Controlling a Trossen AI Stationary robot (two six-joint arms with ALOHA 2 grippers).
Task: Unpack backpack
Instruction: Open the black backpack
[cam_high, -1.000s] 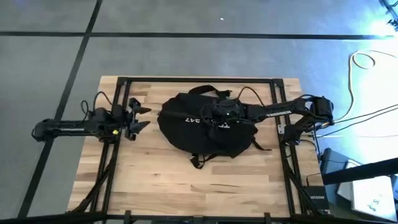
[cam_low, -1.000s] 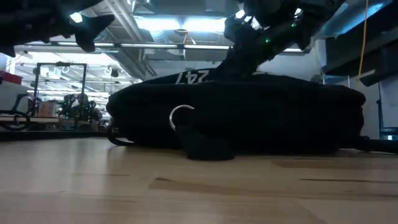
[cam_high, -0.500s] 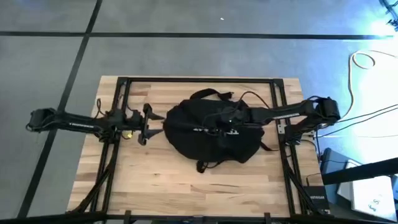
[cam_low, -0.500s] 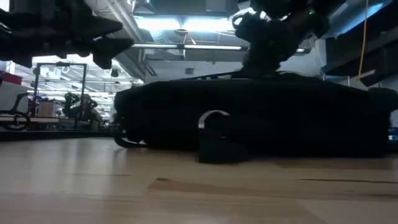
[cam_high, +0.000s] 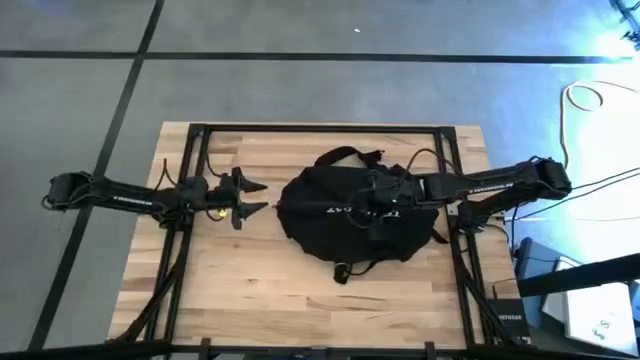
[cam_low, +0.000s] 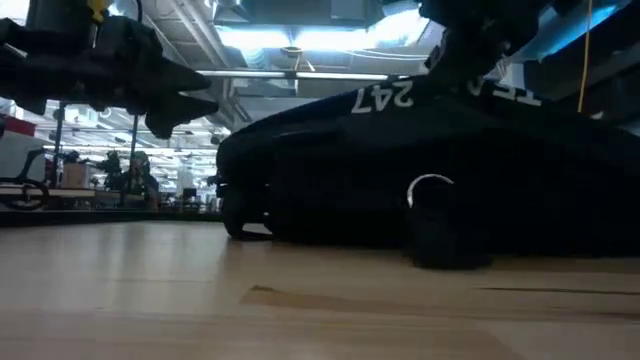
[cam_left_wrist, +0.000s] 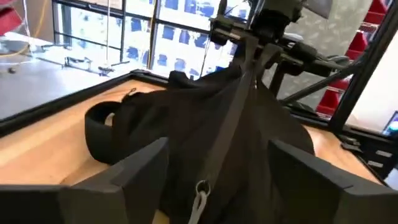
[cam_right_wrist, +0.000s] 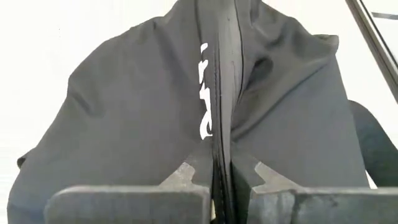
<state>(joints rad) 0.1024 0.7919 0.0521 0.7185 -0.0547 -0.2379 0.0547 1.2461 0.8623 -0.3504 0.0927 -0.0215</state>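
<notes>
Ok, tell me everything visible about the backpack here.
The backpack is large, rounded, black fabric with white "247" lettering, straps trailing and a metal ring low on its side. It sits on the wooden table, right of centre. The right gripper is shut on a fold on top, tenting it; the open left gripper hovers beside it.

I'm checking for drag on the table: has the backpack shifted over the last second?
Yes. In the high view the backpack has slid toward the table's right frame rail, pulled by the right gripper shut on its fabric.
</notes>
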